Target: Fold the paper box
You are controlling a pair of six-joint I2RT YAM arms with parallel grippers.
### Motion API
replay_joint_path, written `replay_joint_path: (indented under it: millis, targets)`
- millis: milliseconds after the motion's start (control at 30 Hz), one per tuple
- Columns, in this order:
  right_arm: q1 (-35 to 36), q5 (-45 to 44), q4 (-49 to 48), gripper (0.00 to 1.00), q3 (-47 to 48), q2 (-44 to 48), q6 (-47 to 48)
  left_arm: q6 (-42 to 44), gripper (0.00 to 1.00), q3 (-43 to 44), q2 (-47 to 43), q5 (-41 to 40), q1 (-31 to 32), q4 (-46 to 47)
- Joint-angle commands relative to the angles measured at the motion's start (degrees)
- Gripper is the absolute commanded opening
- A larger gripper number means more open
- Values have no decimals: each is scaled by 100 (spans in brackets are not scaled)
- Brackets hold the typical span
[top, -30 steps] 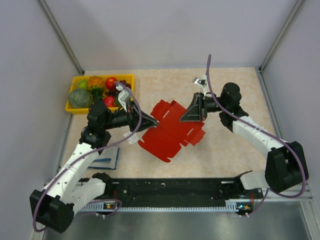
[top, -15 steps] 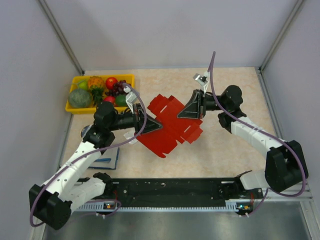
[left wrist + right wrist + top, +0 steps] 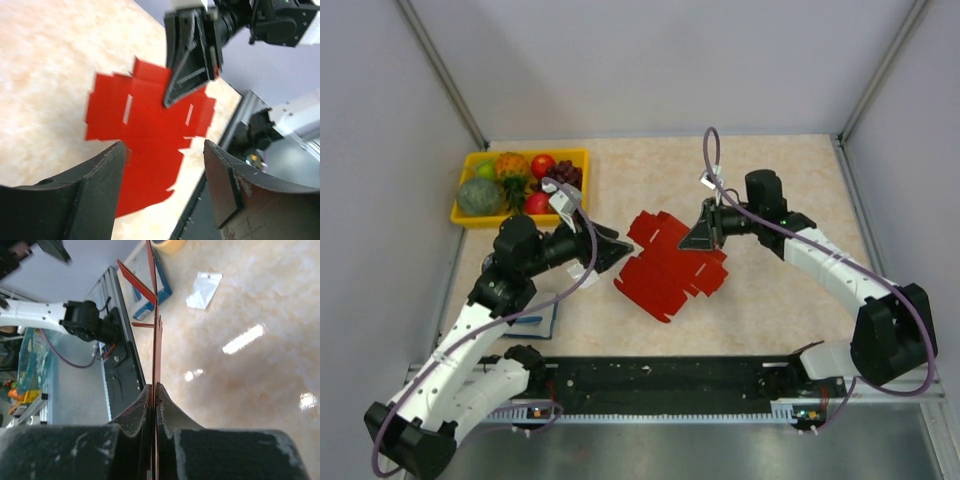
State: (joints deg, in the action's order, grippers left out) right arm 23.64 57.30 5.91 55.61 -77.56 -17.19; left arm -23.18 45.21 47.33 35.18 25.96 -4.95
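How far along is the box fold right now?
Done: no panels look folded; the paper box is mostly flat. In hand: the right gripper pinches one edge; the left gripper is open, off it. Left: essentially every fold.

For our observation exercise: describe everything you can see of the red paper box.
The paper box is a thin, bright red card blank, unfolded and mostly flat, die-cut with tabs, notches and narrow slots. It is over the middle of the table. The right tool is shut on its edge; the open left tool is apart from it.
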Motion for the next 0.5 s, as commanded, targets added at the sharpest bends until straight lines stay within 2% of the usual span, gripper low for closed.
replay_joint_path:
  millis: [0, 33, 67, 100, 167, 200, 300, 333, 467]
  targets:
    - [71, -61, 1051, 0, 81, 127, 1121, 463, 69, 207, 108, -960, -29, -41]
    - [71, 122, 1105, 0, 72, 101, 1208, 472, 70, 207, 258, -882, -29, 29]
    - [79, 246, 1166, 0, 81, 75, 1357, 490, 76, 207, 442, -759, -38, 195]
    - [80, 325, 1271, 0, 98, 13, 1420, 542, 78, 468, 931, -584, -38, 109]
    - [79, 396, 1368, 0, 125, -31, 1595, 735, 83, 795, 1399, 47, -38, -92]
    - [71, 440, 1404, 0, 134, -92, 1639, 910, 83, 979, 1732, 155, -47, -190]
    - [71, 606, 1474, 0, 169, -198, 1693, 1113, 81, 780, 2042, 472, -73, 335]
    - [71, 677, 1474, 0, 204, -276, 1693, 1096, 79, 727, 2104, 533, -90, 685]
    - [71, 590, 1509, 0, 274, -426, 1894, 1009, 73, 682, 2403, 946, -117, 951]
